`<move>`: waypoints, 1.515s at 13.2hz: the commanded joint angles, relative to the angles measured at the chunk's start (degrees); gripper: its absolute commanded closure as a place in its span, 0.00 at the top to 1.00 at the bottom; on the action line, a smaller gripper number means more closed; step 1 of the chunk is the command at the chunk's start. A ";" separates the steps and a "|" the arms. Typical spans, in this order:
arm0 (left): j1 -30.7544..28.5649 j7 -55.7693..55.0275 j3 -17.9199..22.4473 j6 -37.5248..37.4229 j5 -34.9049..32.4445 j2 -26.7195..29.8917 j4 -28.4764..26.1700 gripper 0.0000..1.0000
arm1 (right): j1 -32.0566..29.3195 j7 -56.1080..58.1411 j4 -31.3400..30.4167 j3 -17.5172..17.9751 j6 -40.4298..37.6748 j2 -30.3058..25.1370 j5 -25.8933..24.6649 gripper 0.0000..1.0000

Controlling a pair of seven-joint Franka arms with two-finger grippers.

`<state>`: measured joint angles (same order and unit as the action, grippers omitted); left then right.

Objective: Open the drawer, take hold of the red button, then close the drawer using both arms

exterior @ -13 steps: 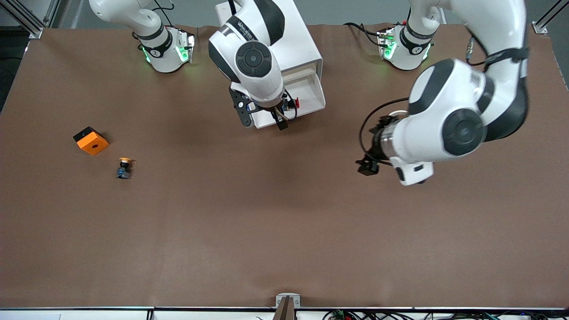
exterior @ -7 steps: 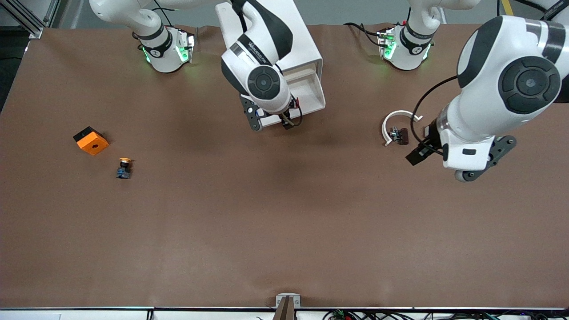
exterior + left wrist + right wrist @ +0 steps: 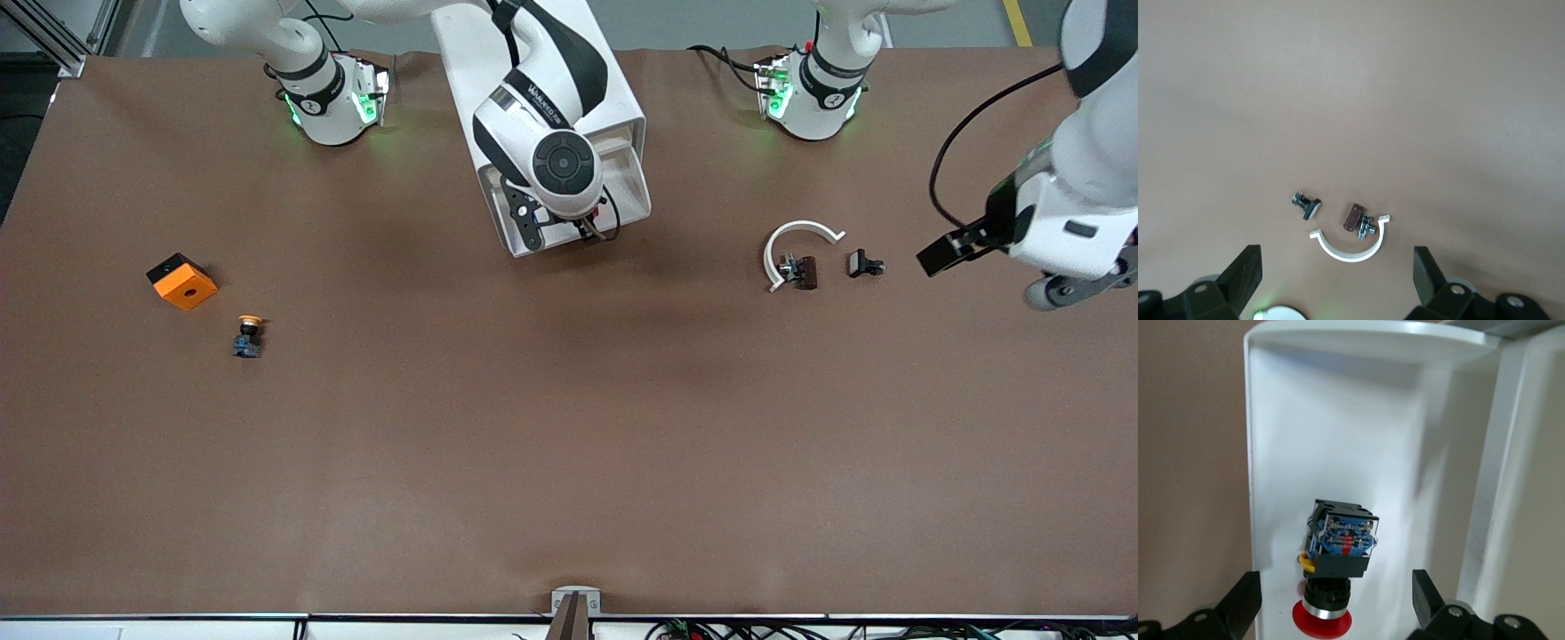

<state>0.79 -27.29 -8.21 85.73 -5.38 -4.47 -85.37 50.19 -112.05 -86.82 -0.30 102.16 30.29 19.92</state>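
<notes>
Drawer [image 3: 1338, 420] open — my right claw [image 3: 1338, 613] hangs wide over the button [image 3: 1338, 553]; grabbing, closing remain — left claw [image 3: 1338, 293] waits wide.

Right pincer [image 3: 1331, 613] and left pincer [image 3: 1337, 280] both raised, fingers spread wide.

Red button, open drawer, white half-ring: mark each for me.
red button [image 3: 1340, 557]: right wrist view, on its dark body.
open drawer [image 3: 1338, 427]: right wrist view, on the bare white floor.
white half-ring [image 3: 791, 233]: front view, on the curved band.
</notes>
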 commanded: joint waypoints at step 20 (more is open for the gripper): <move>-2.90 10.77 -2.68 7.69 5.20 9.57 -11.57 1.00 | 0.44 5.70 3.67 -0.67 -2.04 2.67 0.38 0.00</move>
<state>-2.14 -16.66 -10.27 93.16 -1.40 6.50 -97.81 50.86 -107.11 -85.87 -0.73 101.90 32.01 19.92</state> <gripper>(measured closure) 0.000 0.542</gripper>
